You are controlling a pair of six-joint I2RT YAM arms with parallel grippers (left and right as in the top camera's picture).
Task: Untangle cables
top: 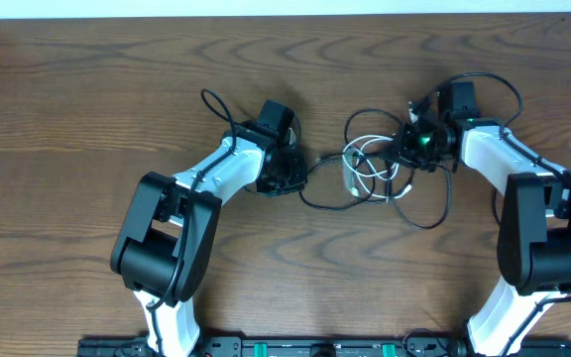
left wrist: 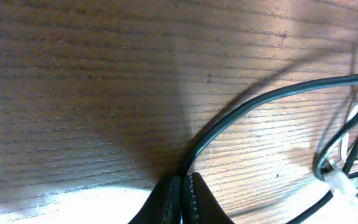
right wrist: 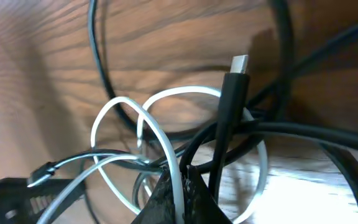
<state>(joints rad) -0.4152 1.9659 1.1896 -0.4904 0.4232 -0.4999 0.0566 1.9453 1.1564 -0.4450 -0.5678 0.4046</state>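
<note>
The cables lie tangled at the table's middle right. The thin black cord (top: 317, 202) runs from my left gripper (top: 293, 177) into the knot and loops out below it. In the left wrist view the left gripper (left wrist: 183, 185) is shut on the black cord (left wrist: 241, 109), which curves off to the right. The white cord (top: 362, 167) is coiled inside the knot. My right gripper (top: 401, 151) sits at the knot's right side. In the right wrist view the right gripper (right wrist: 180, 182) is shut on the white cord (right wrist: 160, 134). A black plug (right wrist: 232, 93) with a metal tip stands just beside it.
Thicker black wires (top: 489, 84) arc from the right arm's wrist, and another (top: 216, 104) from the left arm. Brown wooden table (top: 87, 109) all round; its far edge (top: 266, 17) meets a white wall. The arm bases stand at the near edge.
</note>
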